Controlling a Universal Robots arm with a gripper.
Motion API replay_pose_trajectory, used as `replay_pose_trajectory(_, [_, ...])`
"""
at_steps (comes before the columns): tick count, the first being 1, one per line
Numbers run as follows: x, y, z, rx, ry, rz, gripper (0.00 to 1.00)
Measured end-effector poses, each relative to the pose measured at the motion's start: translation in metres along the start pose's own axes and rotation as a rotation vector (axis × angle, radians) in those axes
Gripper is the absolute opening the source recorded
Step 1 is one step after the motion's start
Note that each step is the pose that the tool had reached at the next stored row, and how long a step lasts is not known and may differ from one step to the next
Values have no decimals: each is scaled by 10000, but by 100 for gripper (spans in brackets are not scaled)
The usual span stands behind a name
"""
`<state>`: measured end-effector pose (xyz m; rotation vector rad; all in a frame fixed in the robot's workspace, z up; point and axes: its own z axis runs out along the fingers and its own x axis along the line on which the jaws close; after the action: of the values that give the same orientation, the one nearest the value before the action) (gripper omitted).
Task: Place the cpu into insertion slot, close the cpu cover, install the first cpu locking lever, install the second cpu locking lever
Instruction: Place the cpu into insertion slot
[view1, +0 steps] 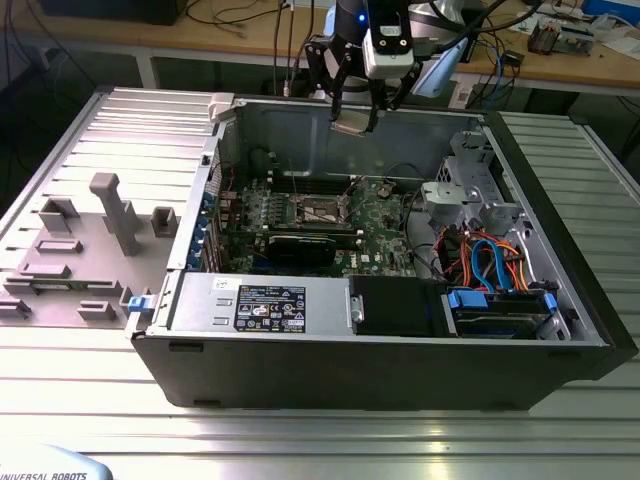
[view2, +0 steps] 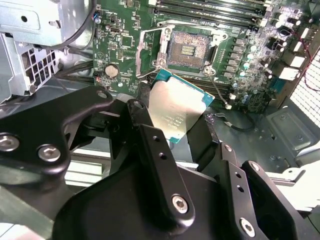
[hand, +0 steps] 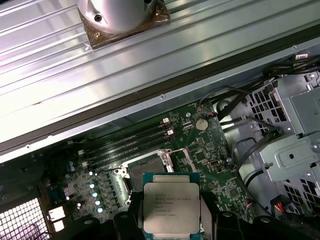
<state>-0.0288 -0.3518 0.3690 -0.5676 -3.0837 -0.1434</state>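
One black two-fingered gripper (view1: 354, 118) hangs at the upper centre of the exterior view, above the far wall of the open grey computer case (view1: 300, 390). Its fingers (view2: 137, 112) are parted just to chip width and clamp two opposite edges of the one cpu (view2: 177, 112), a flat square chip with a dull silver-grey metal top and a green rim.

One insertion slot (view1: 318, 208), a square socket with a dark centre and shiny metal rim, lies uncovered on the green motherboard (view1: 380, 215) in the frame's middle, well apart from the chip. Long dark memory slots (hand: 125, 145) run beside it; one long black graphics card (view1: 305, 245) lies just below. Blue and orange cables (view1: 490, 265) bunch at the lower right.
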Motion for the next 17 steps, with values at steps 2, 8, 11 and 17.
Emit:
replay_pose_trajectory(2, [0,0,0,-1,-2,24,54])
replay_pose_trajectory(8, [0,0,1,-16,-75,830,54])
replay_pose_trajectory(11, [0,0,1,-18,-84,931,54])
replay_pose_trajectory(17, [9,-4,7,-34,-160,1785,54])
